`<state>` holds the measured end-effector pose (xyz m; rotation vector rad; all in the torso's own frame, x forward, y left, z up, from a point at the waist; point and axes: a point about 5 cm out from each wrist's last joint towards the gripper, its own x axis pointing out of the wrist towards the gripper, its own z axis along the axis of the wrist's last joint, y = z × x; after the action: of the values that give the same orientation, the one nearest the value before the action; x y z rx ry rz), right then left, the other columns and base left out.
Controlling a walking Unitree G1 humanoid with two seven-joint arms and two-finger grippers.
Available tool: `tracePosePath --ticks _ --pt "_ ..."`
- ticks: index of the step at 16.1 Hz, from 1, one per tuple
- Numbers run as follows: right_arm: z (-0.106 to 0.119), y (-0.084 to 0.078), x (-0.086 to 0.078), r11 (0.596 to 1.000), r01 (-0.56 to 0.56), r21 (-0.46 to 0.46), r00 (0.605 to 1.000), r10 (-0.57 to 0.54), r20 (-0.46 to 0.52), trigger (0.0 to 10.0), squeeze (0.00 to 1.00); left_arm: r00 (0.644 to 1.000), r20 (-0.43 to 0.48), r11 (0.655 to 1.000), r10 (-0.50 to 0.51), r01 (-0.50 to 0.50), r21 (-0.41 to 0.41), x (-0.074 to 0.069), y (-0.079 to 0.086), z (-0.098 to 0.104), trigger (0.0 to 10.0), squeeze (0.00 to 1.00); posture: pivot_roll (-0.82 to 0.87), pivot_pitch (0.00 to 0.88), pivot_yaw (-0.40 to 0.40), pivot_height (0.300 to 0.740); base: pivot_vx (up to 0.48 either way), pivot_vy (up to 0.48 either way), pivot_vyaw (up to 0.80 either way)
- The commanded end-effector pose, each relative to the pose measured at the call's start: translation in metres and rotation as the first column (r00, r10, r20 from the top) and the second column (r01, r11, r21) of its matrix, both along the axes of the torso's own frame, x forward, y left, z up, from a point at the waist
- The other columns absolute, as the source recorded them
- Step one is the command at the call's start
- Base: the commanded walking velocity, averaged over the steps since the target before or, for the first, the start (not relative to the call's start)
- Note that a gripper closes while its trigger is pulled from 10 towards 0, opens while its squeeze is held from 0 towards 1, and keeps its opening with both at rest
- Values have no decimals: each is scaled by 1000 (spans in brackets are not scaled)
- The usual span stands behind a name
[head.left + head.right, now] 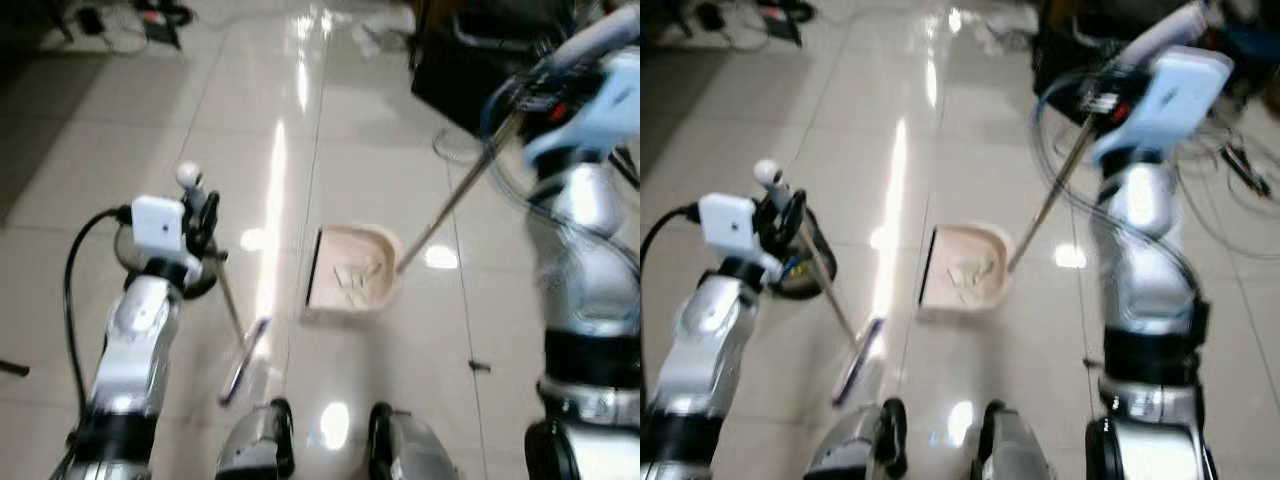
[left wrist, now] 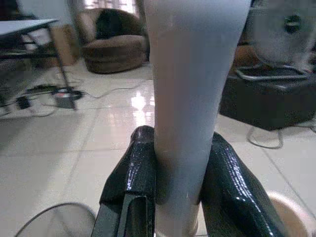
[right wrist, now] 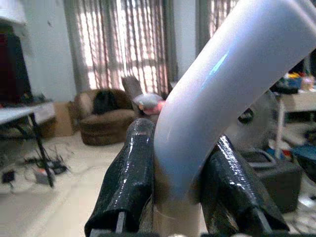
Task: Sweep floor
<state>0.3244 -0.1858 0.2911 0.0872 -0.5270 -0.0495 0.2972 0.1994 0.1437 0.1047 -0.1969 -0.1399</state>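
A pale pink dustpan (image 1: 350, 273) is held above the tiled floor ahead of my feet, with several light scraps inside. Its long thin handle (image 1: 447, 210) rises to the upper right, where my right gripper (image 3: 173, 197) is shut on its white curved grip (image 3: 222, 84). My left gripper (image 2: 173, 197) is shut on the white broom handle (image 2: 190, 98). The broom's shaft (image 1: 228, 295) slants down to its head (image 1: 243, 362) on the floor, left of the dustpan and just in front of my feet.
A dark round object (image 1: 135, 255) sits on the floor behind my left arm. Black furniture (image 1: 470, 70) and cables (image 1: 450, 145) stand at the far right; more cables (image 1: 140, 15) lie far left. My feet (image 1: 330, 440) are at the bottom edge.
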Motion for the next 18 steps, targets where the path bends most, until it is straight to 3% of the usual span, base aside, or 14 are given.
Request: tracePosePath --ticks 1,5,7,9,18 --pt "21 6 -8 999 -45 25 997 43 69 10000 0 1000 17 1000 21 -21 -13 -6 1 6 10000 0 -7 83 7 740 0 0 800" --pt "31 5 -7 995 -70 66 996 66 64 10000 0 999 7 999 35 -35 -42 -9 -8 5 10000 0 -9 53 8 740 0 0 800" --pt "31 1 -4 995 -48 91 997 43 61 10000 0 998 18 997 64 -63 -47 -2 -12 9 10000 0 -5 44 12 740 0 0 797" --pt "33 -3 -3 990 -24 140 997 14 74 10000 0 998 17 997 53 -52 -57 1 -15 12 10000 0 -5 43 29 740 120 0 0" --pt "29 -13 -8 982 16 188 996 -31 78 10000 0 999 -34 997 31 -34 -65 -2 -18 2 10000 0 -14 57 55 740 287 0 0"
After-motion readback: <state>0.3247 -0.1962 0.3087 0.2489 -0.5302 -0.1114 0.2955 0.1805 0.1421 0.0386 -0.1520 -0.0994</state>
